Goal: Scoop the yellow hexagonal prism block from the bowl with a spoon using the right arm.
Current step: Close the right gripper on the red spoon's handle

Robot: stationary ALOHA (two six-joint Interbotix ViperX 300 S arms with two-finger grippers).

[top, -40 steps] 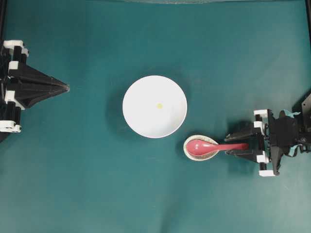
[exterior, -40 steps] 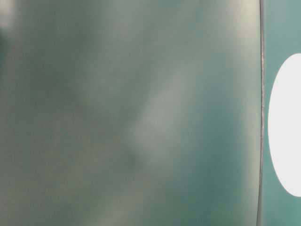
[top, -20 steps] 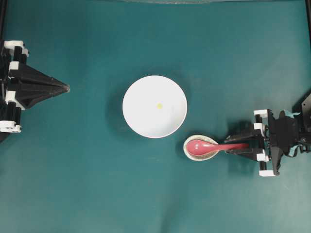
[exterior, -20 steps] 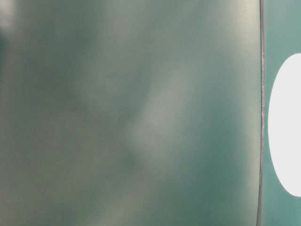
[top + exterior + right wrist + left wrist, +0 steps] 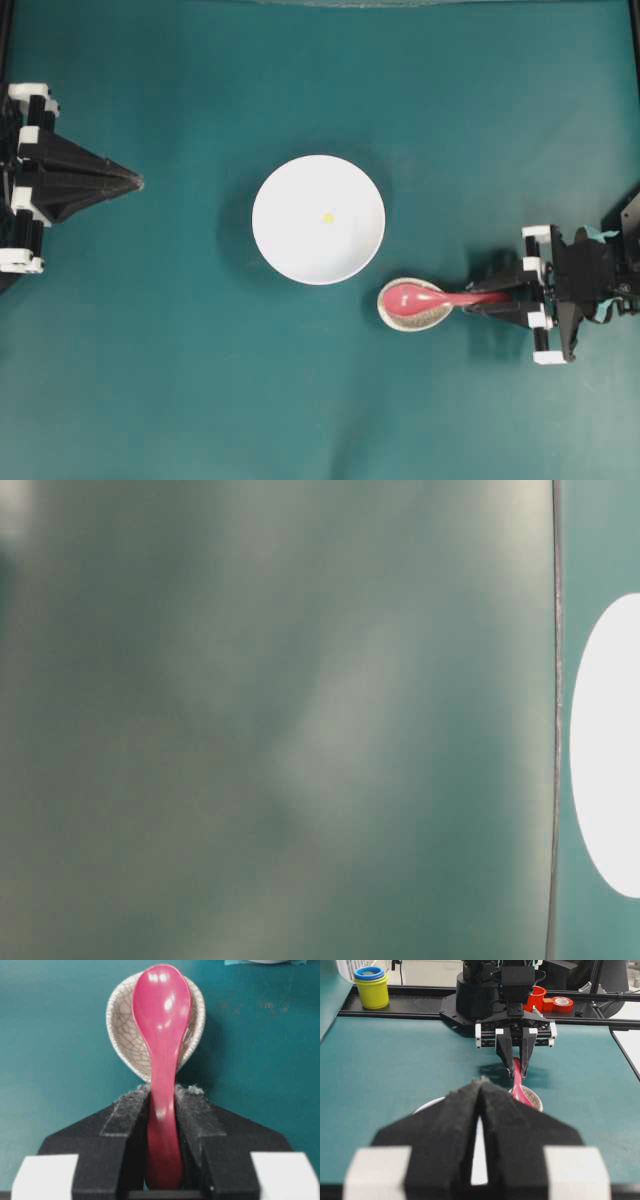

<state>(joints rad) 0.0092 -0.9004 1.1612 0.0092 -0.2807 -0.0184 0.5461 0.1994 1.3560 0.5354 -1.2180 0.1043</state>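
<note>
Green bench: right gripper [image 5: 162, 1105] clamps the spoon [image 5: 162, 1035] handle, scoop lying in its rest [image 5: 120, 1020], ready to lift toward the bowl [image 5: 318, 220] mid-bench holding the block [image 5: 327, 217].

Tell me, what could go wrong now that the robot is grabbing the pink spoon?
The right gripper pinches the glossy spoon only by its handle, so it might slip or twist when lifted. The scoop still lies in the small speckled spoon rest, which could get dragged or tipped. The yellow block in the white bowl is tiny, so the spoon may push it around instead of scooping it.
</note>
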